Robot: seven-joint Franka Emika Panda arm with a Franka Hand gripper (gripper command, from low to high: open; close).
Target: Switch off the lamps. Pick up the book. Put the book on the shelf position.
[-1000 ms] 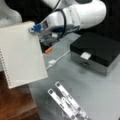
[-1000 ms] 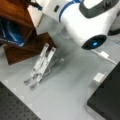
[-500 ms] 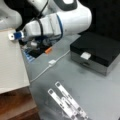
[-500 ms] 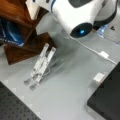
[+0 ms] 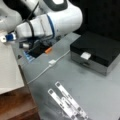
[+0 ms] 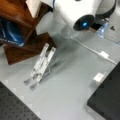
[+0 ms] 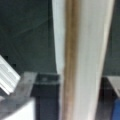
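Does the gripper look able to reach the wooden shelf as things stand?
Probably yes: the gripper is at the white book, which is right at the wooden shelf with nothing visible between them.

1. This is a robotics lab bench, not a home room.
2. A white robot arm [image 5: 50,22] with a glowing blue light stands over a plain grey surface [image 5: 100,95].
3. In a front view a black perforated board [image 6: 12,110], like an optical breadboard, lies at the surface's edge.
4. Thin silver perforated metal rails [image 6: 41,65], a white cable [image 6: 92,50] and a black-topped silver box [image 5: 97,52] are set out as test props.
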